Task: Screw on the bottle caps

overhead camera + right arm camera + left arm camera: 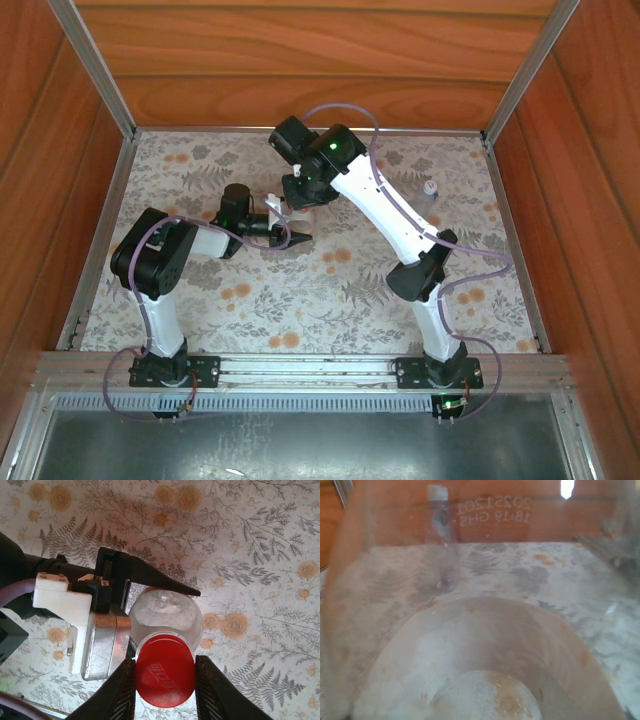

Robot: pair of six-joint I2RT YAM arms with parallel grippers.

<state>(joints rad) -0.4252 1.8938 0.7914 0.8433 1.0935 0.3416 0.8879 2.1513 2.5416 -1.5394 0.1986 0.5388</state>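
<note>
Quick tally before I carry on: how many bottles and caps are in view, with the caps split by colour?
Clear bottles: 2 (gripped bottle, far bottle)
Red cap: 1, on the gripped bottle's neck
White cap: 1, on the far bottle
Total: 4

Overhead, soft even light on my tabletop, faint shadows under my arms. Left wrist view is milky, blurred through the clear bottle, one white hotspot top right. Right wrist is crisp, glare glinting on the bottle above the red cap.
</note>
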